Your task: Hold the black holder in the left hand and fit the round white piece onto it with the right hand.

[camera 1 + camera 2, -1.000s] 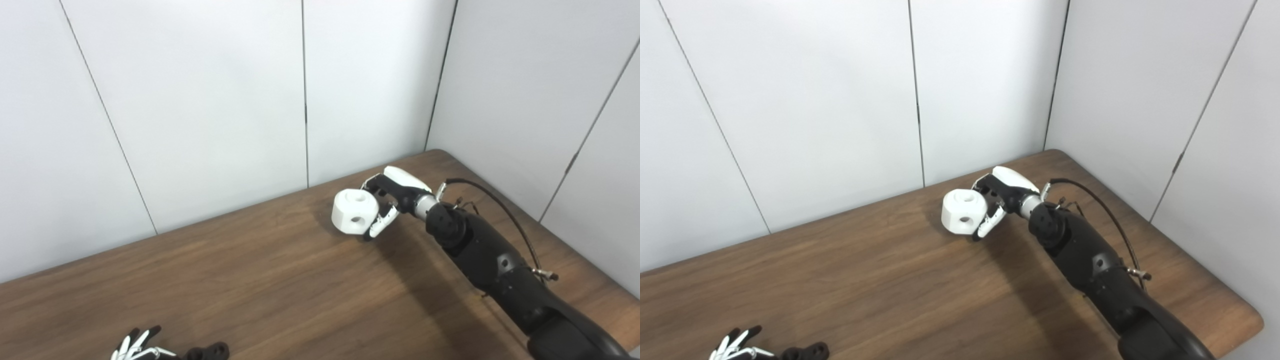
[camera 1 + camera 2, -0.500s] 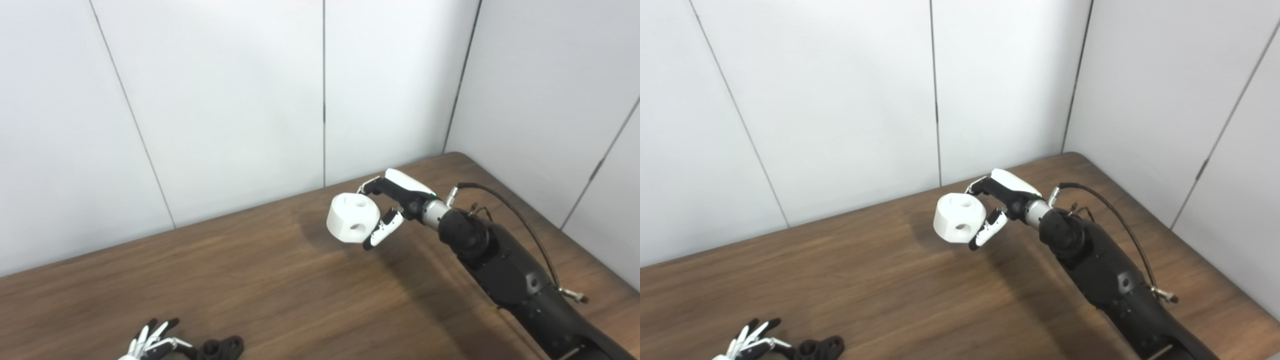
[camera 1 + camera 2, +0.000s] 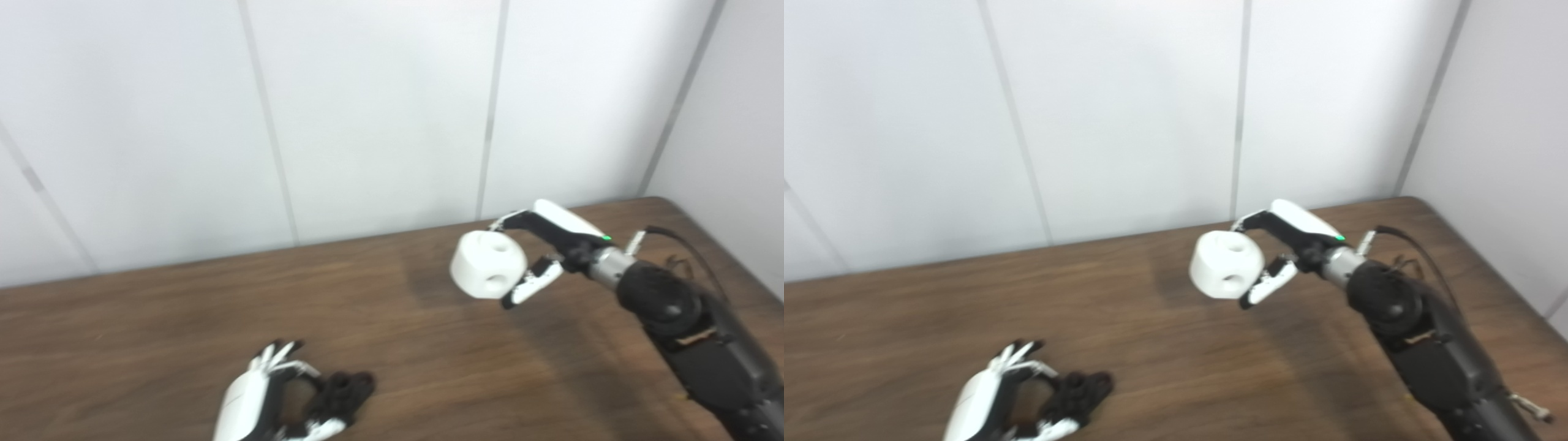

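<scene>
My right hand [image 3: 545, 245] is shut on the round white piece [image 3: 488, 264], a short cylinder with holes in its top and side, and holds it lifted above the wooden table [image 3: 153, 318] at the right. At the bottom left, my left hand [image 3: 260, 398] curls its fingers and thumb around the black holder [image 3: 343, 392], which rests low near the table's front edge. In the right eye view the same holder [image 3: 1081, 392] shows beside the left hand [image 3: 992, 398]. The picture is blurred, so the grasp on the holder is hard to judge.
White wall panels [image 3: 367, 110] stand right behind the table's far edge, and another wall [image 3: 735, 122] closes the right side. A thin cable [image 3: 686, 245] loops over the right forearm [image 3: 692, 331].
The camera has swung left and down, so the whole scene shifted right. The right hand has raised the white piece off the table. The left hand now shows fully, around the holder.
</scene>
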You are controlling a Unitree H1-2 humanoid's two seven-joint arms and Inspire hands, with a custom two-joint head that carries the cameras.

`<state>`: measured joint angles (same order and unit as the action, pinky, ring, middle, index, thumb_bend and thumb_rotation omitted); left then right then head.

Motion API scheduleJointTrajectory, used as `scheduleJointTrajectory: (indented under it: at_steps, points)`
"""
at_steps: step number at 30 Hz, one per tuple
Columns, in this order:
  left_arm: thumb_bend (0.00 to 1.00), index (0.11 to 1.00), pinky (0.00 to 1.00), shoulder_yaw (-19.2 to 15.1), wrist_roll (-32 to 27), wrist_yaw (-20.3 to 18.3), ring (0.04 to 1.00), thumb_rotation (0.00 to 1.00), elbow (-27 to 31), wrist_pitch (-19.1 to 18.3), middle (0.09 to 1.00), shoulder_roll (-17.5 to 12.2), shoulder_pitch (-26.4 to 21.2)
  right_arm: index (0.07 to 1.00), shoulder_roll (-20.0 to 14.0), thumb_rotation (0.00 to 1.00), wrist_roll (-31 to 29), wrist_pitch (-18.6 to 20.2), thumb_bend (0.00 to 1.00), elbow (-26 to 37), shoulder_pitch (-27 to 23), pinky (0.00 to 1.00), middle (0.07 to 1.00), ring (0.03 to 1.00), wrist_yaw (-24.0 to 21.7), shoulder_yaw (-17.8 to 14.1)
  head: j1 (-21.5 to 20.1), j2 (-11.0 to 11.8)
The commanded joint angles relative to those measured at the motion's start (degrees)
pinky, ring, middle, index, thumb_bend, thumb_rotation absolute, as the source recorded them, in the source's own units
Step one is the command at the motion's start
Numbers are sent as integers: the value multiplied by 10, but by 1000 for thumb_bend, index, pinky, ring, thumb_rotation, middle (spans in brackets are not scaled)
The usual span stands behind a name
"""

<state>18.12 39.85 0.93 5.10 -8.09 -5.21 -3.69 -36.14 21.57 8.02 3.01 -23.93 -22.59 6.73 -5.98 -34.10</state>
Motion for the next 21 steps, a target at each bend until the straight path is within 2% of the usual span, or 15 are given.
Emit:
scheduleJointTrajectory:
  at_steps: [1,5,11,17,21]
  points:
    - [521,481,1000,11,-1,-23,1000,45,-17,-16,921,9,-12,480,-15,136,-5,-23,503,26,-31,920,745,835,-1,-7,12,-4]
    - [521,481,1000,14,-4,-18,1000,46,-45,-18,917,16,-29,479,-6,134,-16,-27,503,32,-39,909,750,832,-13,-2,22,-6]
    - [522,480,1000,20,-5,-5,1000,47,-91,-2,915,22,-56,478,9,133,-7,13,502,62,-54,974,740,829,-33,11,28,-13]
    - [522,479,1000,32,0,1,1000,48,-115,-3,915,32,-69,477,16,132,-8,-4,503,65,-59,971,732,818,-36,15,27,-19]
    - [522,479,1000,39,3,4,1000,48,-116,-3,912,35,-68,478,19,132,-1,1,503,74,-58,951,737,822,-39,21,30,-20]
